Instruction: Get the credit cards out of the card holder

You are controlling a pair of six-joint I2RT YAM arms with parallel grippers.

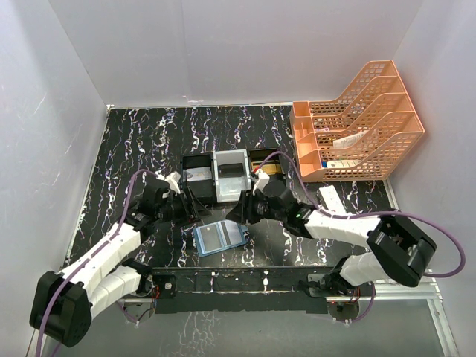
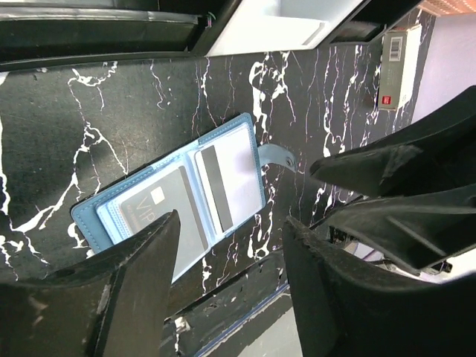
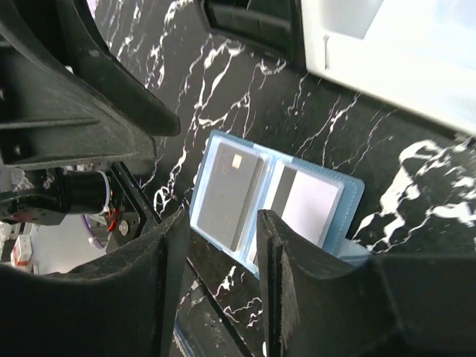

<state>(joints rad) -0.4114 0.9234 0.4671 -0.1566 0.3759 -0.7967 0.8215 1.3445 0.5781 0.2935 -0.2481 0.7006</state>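
both my arms reach inward, low over the table's near-middle. left gripper (image 2: 230, 223) half open, right gripper (image 3: 222, 219) narrower, both empty, just by the open card holder (image 1: 220, 238), cards (image 2: 160, 208) inside.

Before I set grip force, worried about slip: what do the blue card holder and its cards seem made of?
Card holder: likely faux leather, matte, stitched-looking edge. Grey card: smooth plastic, faint sheen, chip visible. White card: probably plastic, dark stripe.
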